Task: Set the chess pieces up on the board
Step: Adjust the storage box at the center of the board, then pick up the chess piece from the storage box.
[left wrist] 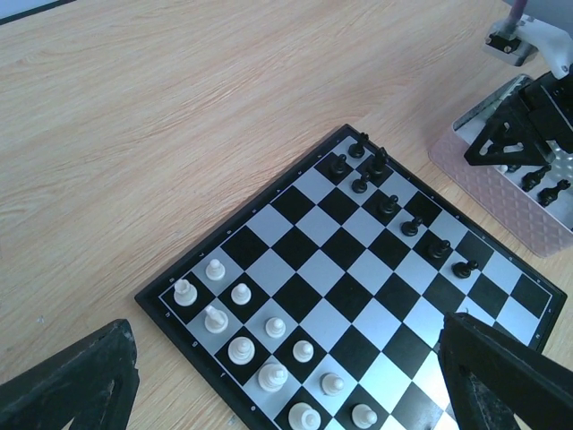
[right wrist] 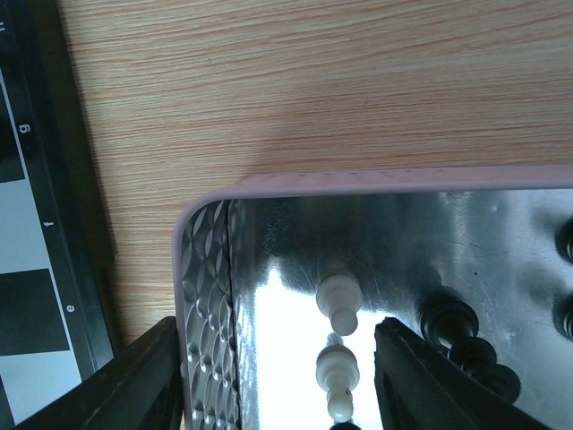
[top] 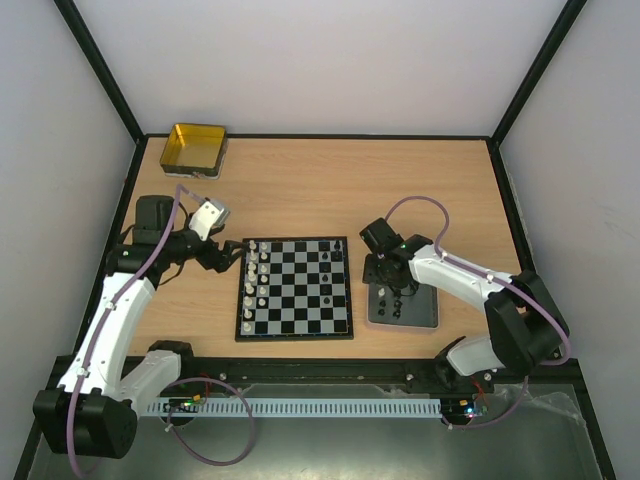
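The chequered board point(top: 300, 290) lies between my arms. Several white pieces point(top: 255, 280) stand in its two left columns and several black pieces point(top: 338, 256) near its far right side. In the left wrist view the white pieces point(left wrist: 242, 349) are near and the black ones point(left wrist: 387, 204) run along the board's point(left wrist: 358, 296) far side. My left gripper point(top: 228, 256) is open and empty beside the board's left edge. My right gripper point(top: 386, 290) is open over the grey tray point(top: 425, 318). Two white pawns point(right wrist: 338, 303) lie in the tray between its fingers point(right wrist: 439, 385); nothing is gripped.
A gold tin point(top: 193, 150) stands at the far left corner of the table. The tray's pink rim point(right wrist: 358, 182) runs close beside the board's right edge point(right wrist: 36, 269). Black pieces point(right wrist: 457, 324) also lie in the tray, to the right of the pawns.
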You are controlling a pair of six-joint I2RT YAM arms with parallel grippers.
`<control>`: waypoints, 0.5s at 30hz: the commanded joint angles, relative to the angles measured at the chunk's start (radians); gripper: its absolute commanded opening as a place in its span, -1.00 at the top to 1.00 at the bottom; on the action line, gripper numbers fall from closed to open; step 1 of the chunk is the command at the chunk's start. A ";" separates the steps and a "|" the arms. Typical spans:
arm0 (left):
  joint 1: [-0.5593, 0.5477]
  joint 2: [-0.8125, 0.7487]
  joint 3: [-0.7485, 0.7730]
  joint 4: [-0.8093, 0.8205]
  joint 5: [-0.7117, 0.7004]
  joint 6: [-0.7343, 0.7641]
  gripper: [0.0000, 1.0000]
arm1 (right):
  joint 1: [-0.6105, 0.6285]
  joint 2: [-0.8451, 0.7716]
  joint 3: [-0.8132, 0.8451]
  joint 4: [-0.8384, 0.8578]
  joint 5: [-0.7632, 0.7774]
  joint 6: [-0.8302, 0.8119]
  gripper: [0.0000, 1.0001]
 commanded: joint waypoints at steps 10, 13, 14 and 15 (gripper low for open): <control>0.004 -0.003 0.005 -0.021 0.036 0.017 -0.82 | -0.011 -0.059 0.053 -0.068 0.021 -0.001 -0.11; 0.004 -0.001 0.002 -0.021 0.039 0.018 -0.82 | -0.011 -0.076 0.056 -0.085 0.035 0.002 -0.11; 0.004 0.001 0.002 -0.021 0.038 0.018 -0.82 | -0.011 -0.081 0.056 -0.088 0.041 0.004 -0.10; 0.004 0.002 0.003 -0.022 0.039 0.018 -0.82 | -0.011 -0.085 0.054 -0.089 0.045 0.005 -0.10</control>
